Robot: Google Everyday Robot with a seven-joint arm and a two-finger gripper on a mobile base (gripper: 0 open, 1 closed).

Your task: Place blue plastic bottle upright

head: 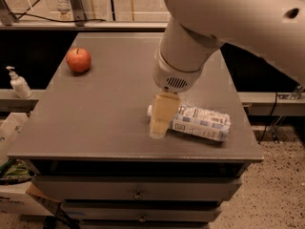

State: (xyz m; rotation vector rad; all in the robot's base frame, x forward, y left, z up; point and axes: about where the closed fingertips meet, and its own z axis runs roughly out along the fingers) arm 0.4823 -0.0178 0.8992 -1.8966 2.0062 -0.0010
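The blue plastic bottle (202, 123) lies on its side on the grey table (105, 113), near the front right. It has a pale blue-and-white label, and its white cap (149, 110) points left. My gripper (161, 120) slants down from the big white arm and reaches the tabletop at the bottle's neck end. It hides the neck, and the cap peeks out to its left. The bottle is not held.
A red apple (78, 59) sits at the table's back left. A small white pump bottle (19, 83) stands on a ledge left of the table. Drawers lie below the table's front edge. A cardboard box (19, 199) is on the floor at lower left.
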